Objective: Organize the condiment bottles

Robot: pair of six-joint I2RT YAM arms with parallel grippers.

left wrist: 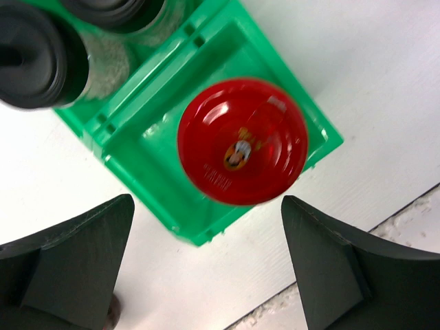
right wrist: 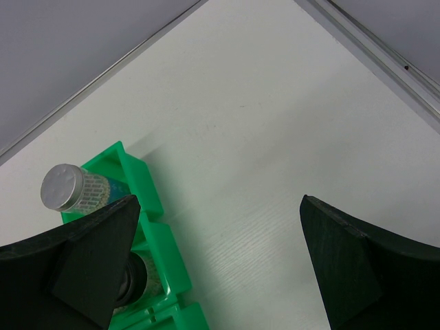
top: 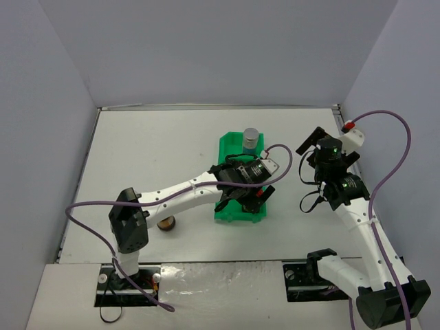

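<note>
A red-capped bottle [left wrist: 242, 141] stands upright in the near end compartment of the green bin [left wrist: 130, 137]. My left gripper [left wrist: 206, 275] hangs open just above and short of it, with nothing between its fingers. Two black-capped bottles [left wrist: 31, 58] fill the neighbouring compartment. A silver-capped bottle [right wrist: 69, 187] stands in the bin's far end [top: 251, 137]. Another brownish bottle [top: 166, 222] stands on the table beside the left arm. My right gripper [right wrist: 216, 261] is open over bare table to the right of the bin [right wrist: 148, 199].
The bin [top: 240, 206] lies mid-table, long side running away from me. The left arm [top: 185, 192] reaches across to it from the left. Grey walls close in the table on three sides, and a raised rail [right wrist: 385, 62] runs along the right edge.
</note>
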